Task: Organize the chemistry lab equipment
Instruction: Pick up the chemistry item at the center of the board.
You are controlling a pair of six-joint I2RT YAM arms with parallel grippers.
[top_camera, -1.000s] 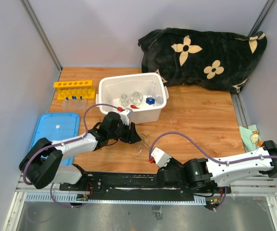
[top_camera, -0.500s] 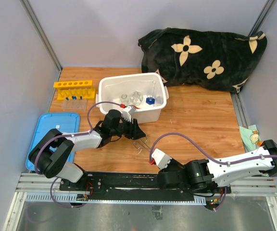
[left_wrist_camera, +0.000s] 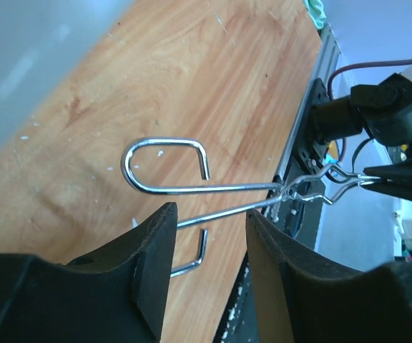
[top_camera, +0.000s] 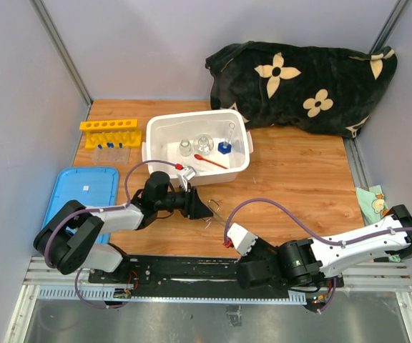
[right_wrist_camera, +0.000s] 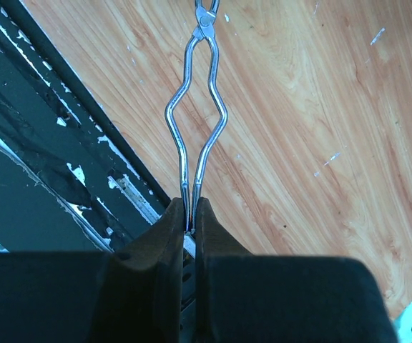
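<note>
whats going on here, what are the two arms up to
The right hand is shut on the tip end of the metal tongs, near the front edge of the table. The left hand is open, with a finger on either side of their looped end. A small beaker, a flask and a thin red tool already sit in the white bin.

Top camera: looking down over the whole table (top_camera: 299, 193). Wrist cameras: peering closely, low, both framing the tongs (left_wrist_camera: 227, 189).
</note>
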